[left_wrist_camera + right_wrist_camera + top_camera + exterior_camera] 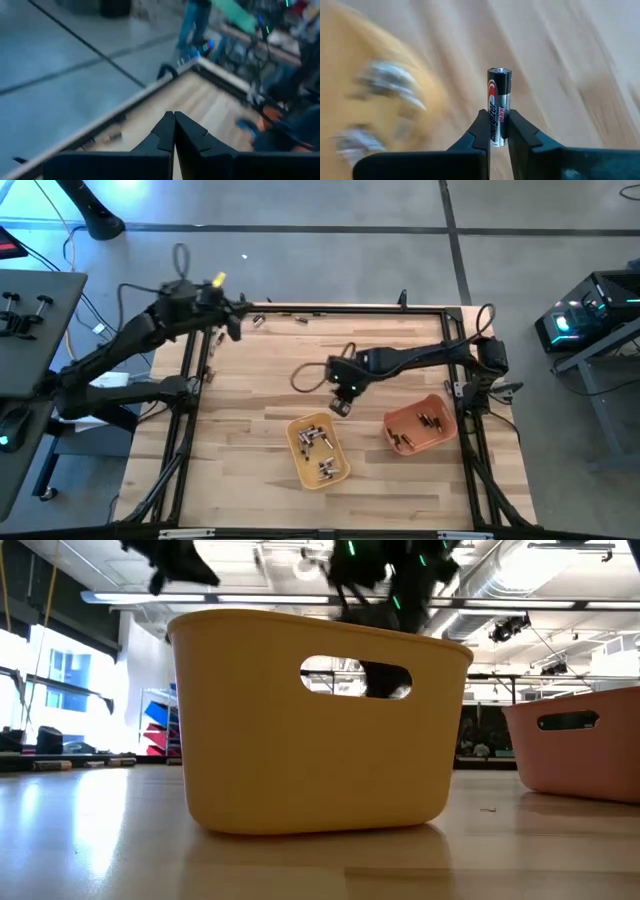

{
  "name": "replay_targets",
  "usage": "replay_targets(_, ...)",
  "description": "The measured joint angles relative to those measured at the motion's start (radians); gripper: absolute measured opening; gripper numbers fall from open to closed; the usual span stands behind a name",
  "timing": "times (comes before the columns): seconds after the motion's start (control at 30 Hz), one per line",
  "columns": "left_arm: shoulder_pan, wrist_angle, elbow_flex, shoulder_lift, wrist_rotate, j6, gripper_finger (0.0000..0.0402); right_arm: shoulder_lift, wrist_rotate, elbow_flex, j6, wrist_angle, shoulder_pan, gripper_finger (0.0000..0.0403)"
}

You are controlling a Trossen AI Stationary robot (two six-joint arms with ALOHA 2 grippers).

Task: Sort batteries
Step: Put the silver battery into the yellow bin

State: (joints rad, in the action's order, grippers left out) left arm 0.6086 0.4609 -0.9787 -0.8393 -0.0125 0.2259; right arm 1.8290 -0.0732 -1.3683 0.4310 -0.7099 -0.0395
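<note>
A battery (499,107) is being gripped upright by the right gripper (498,131) beside the yellow tray (340,475); the left gripper's (174,131) jaws are being held closed, empty.

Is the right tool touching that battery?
Touching. The right wrist view shows the right tool shut on the battery, both fingers pressed against its sides.

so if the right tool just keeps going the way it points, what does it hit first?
Probably bare wooden tabletop. The right tool holds a black-and-silver cylindrical battery, and the yellow plastic tray sits off to one side; depth is unclear.
</note>
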Motion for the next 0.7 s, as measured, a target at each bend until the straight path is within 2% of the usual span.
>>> replay_targets(0.13,0.000,0.057,0.000,0.057,0.073,0.016,0.0000,0.004,-0.028,-0.117,-0.075,-0.008,0.019,0.0020)
replay_targets(0.33,0.000,0.238,0.000,0.066,0.092,0.034,0.0000,0.048,-0.111,-0.120,-0.022,0.040,0.074,0.0020)
replay_targets(0.57,0.000,0.294,0.000,0.040,0.099,-0.009,0.0000,0.101,-0.200,-0.122,0.018,0.094,0.185,0.0020)
replay_targets(0.63,0.000,0.325,0.000,0.027,0.107,0.008,0.0000,0.116,-0.190,-0.122,0.022,0.093,0.208,0.0021)
replay_targets(0.7,-0.001,0.368,0.000,0.010,0.120,0.031,0.0000,0.138,-0.181,-0.122,0.060,0.093,0.222,0.0043)
